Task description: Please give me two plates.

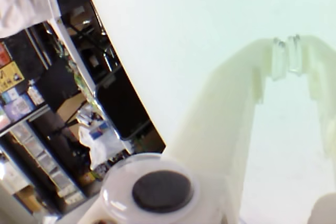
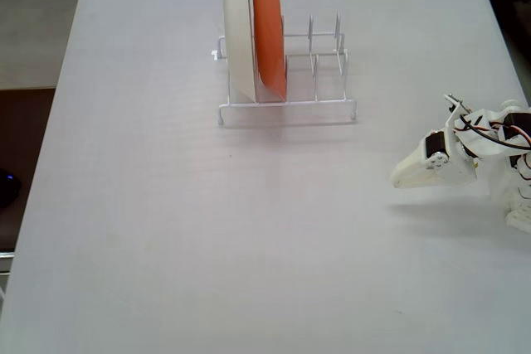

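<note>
No yellow or light blue plate shows in either view. My white gripper (image 2: pixel 400 178) rests low over the table at the right edge of the fixed view, with its tip pointing left. In the wrist view the gripper (image 1: pixel 286 55) has its two fingertips together with nothing between them. It is far from the dish rack (image 2: pixel 328 105), to the right of it and nearer the front.
The white wire dish rack stands at the back middle of the table (image 2: pixel 166 230). Its left slots hold an upright cream-white plate (image 2: pixel 238 31) and an orange plate (image 2: pixel 270 31); the right slots are bare. In the wrist view, cluttered shelves (image 1: pixel 42 129) lie beyond the table edge.
</note>
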